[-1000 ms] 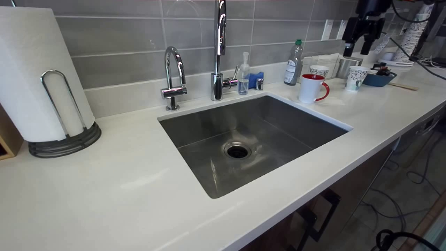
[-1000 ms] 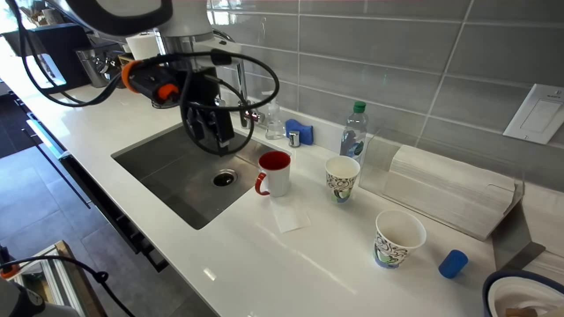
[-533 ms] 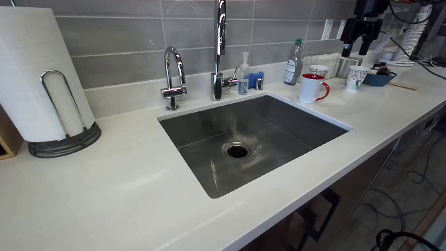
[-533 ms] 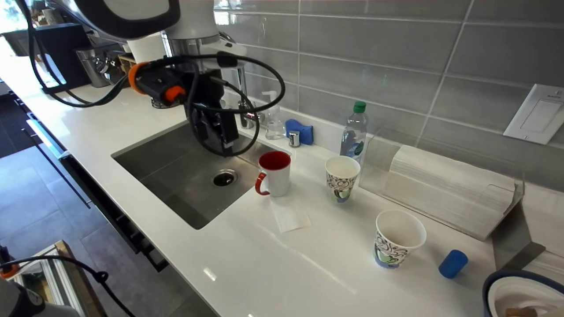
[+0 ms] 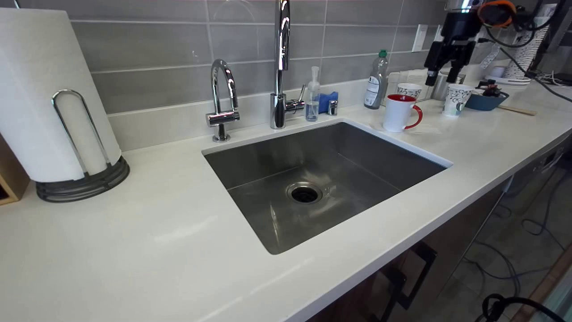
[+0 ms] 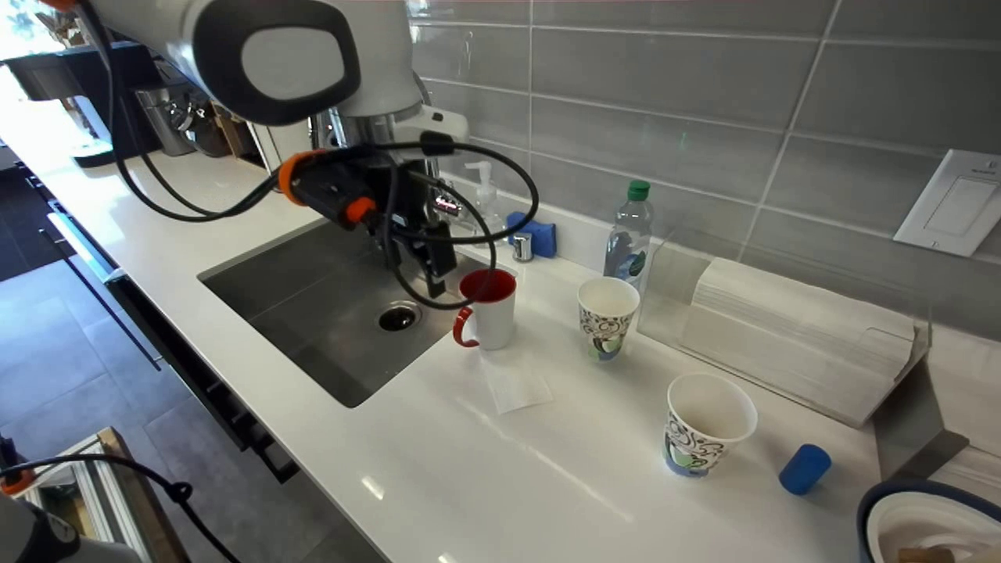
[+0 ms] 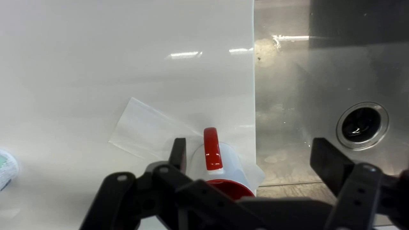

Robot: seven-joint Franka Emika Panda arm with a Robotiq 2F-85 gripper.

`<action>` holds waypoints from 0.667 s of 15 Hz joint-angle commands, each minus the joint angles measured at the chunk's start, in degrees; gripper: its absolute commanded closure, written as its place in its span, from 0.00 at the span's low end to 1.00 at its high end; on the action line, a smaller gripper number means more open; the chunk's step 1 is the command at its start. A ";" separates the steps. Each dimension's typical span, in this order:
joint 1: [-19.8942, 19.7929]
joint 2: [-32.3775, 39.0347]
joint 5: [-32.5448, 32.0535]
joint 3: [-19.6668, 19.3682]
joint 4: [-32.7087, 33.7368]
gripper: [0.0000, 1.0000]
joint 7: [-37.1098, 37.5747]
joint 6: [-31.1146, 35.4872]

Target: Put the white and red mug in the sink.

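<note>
The white and red mug (image 5: pixel 396 115) stands upright on the counter beside the sink's edge, with its red handle pointing to the counter's front. It also shows in an exterior view (image 6: pixel 496 320) and in the wrist view (image 7: pixel 230 159), where the gripper partly hides its red inside. The stainless steel sink (image 5: pixel 263 210) holds nothing; its drain shows in all views. My gripper (image 5: pixel 442 79) is open and empty, above the mug's level. In the wrist view the open jaws (image 7: pixel 249 153) span the mug and part of the sink (image 7: pixel 287 95), with the mug nearer the left finger.
Two patterned paper cups (image 6: pixel 607 317) (image 6: pixel 708 426) stand near the mug. A soap bottle (image 6: pixel 628 234), a napkin holder (image 6: pixel 790 344) and a blue cylinder (image 6: pixel 804 469) are along the wall side. A tall faucet (image 5: pixel 282 58) and small tap (image 5: pixel 222 103) rise behind the sink.
My gripper has come down and moved closer to the mug, rightward in the exterior view from the mug's side. The jaws remain open. The mug has not moved.
</note>
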 commanded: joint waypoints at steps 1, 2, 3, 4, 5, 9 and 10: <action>-1.28 6.58 3.15 -1.08 1.35 0.00 -4.42 5.03; -1.62 7.96 3.17 -1.13 1.52 0.00 -4.92 5.73; -1.87 9.21 3.42 -1.13 1.75 0.00 -5.72 6.08; -2.19 10.31 3.18 -1.05 1.96 0.00 -6.21 6.57; -2.46 11.46 2.98 -0.95 2.28 0.00 -6.78 6.80; -3.13 14.80 3.49 -0.47 3.39 0.00 -10.74 8.32; -3.26 15.47 3.56 -0.34 3.62 0.00 -11.73 8.89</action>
